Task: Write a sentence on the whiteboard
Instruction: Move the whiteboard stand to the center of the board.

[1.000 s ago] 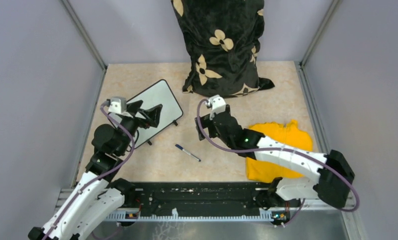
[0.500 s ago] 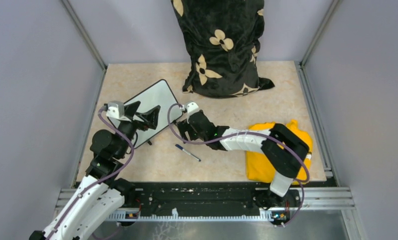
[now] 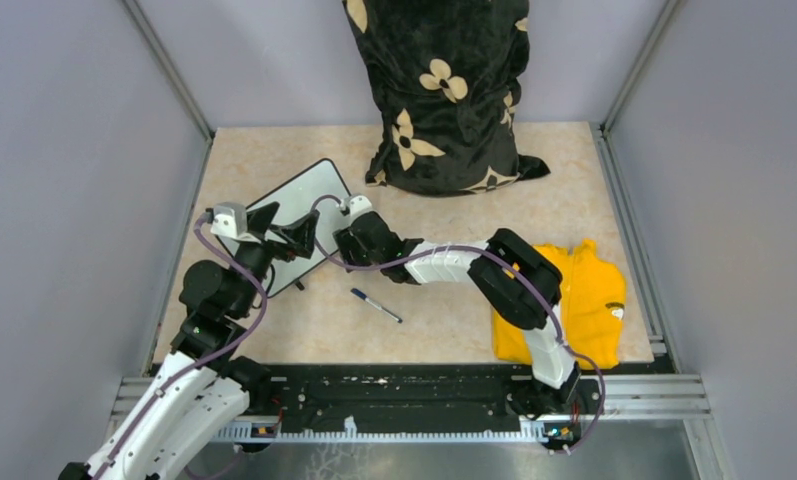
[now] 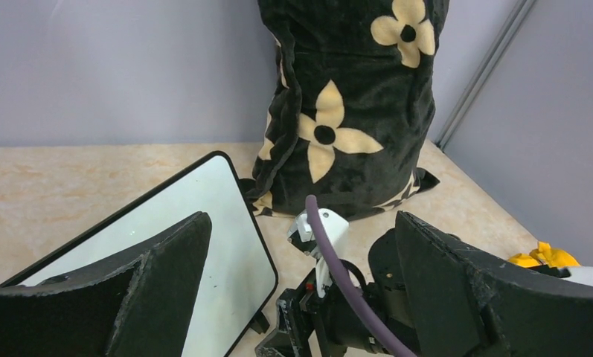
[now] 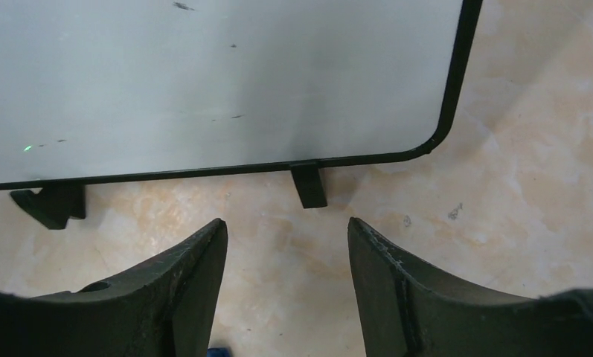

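Observation:
The whiteboard (image 3: 309,200) lies on the table at the left, tilted on its small black feet, and its surface is blank. No sentence shows on it, only a few specks. My left gripper (image 3: 286,232) is open and empty above the board's near part; the board fills the left of its view (image 4: 219,223). My right gripper (image 3: 340,250) is open and empty just off the board's near right edge (image 5: 219,82), above bare table, with a black foot (image 5: 308,186) ahead of it. A blue marker (image 3: 376,305) lies on the table, in neither gripper.
A black bag with cream flowers (image 3: 444,90) stands at the back centre, close to the board's far corner. A yellow cloth (image 3: 579,295) lies at the right under the right arm. Grey walls close in the table on three sides.
My right arm has swung left across the table, from the middle of the table to the whiteboard's near right edge. My left gripper has barely moved. The marker has stayed put.

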`<state>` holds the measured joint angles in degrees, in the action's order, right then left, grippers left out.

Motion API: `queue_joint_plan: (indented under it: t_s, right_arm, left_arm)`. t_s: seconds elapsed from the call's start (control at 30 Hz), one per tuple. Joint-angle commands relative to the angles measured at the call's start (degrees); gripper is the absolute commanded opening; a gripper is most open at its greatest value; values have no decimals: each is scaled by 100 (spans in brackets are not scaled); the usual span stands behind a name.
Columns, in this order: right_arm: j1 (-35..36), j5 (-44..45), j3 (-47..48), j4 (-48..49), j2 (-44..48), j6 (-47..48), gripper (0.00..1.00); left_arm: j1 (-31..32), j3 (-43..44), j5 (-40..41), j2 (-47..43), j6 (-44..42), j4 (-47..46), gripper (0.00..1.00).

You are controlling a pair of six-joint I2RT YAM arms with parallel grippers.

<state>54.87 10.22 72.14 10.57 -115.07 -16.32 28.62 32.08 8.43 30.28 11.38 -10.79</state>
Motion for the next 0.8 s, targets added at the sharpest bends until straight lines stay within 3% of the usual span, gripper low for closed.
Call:
queue_joint_plan:
  t_s: [0.0,0.4,0.77]
  right_arm:
    - [-135,49,257,129,-201,-100,59]
    - [-231,-33,652,77,-676,-38,49]
    - [-248,238,526,293,-697,-46,26]
  left_arm:
    - [38,20,86,-109,66,-182,99]
    - [37,9,142,-108,83,-194,99]
    - [38,0,164,-49,75,-203,99]
